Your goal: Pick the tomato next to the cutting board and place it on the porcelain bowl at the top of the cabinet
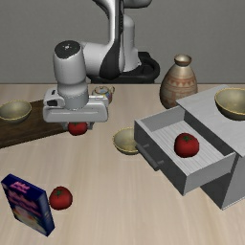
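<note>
My claw (78,122) hangs low over the tan wooden table (115,206), well off to the exterior view's left of the grey box-shaped cabinet (225,182). Directly beneath it sits the small round red tomato (77,129), just beside the end of the dark brown wooden cutting board (24,131) that lies nearest the cabinet. My white wrist covers the top of that tomato, so I cannot tell whether my claw is spread around it or pinching it. Nor can I tell whether the tomato rests on the table or is lifted a little.

The beige porcelain bowl (231,102) stands upright on the cabinet's flat top, towards the exterior view's right. The cabinet's grey drawer (158,158) is pulled out towards the exterior view's left, and a second red tomato (186,144) lies inside it.

A second beige bowl (125,142) sits on the table just to the exterior view's left of the open drawer. A third beige bowl (13,111) rests on the cutting board, at the end far from the cabinet. A brown and cream ceramic jug (180,81) stands upright near the cabinet's far side. Well to the exterior view's left of the cabinet and lower in the view, a blue cardboard carton (27,203) stands upright on the table, and a third red tomato (61,198) sits just beside it on its cabinet side.
</note>
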You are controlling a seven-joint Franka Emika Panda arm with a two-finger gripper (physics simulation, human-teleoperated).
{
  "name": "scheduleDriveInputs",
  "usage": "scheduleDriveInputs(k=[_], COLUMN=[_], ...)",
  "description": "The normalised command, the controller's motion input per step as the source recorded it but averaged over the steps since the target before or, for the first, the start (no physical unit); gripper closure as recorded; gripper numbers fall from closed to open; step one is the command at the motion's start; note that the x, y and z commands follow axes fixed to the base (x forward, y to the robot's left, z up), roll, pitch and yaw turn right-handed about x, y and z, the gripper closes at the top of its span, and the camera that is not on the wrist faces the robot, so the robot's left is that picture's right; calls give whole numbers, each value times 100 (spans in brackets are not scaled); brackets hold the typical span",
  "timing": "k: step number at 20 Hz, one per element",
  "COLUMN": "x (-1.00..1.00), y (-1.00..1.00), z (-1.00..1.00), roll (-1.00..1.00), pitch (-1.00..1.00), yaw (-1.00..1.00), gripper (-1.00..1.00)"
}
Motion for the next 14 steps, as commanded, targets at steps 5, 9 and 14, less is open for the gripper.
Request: scheduleDriveInputs(k=[5, 9, 14], x=[0, 0, 0], y=[0, 0, 0], z=[100, 100, 100], roll=[0, 0, 0], pitch=[0, 0, 0], yaw=[0, 0, 0], gripper=[100, 100, 100])
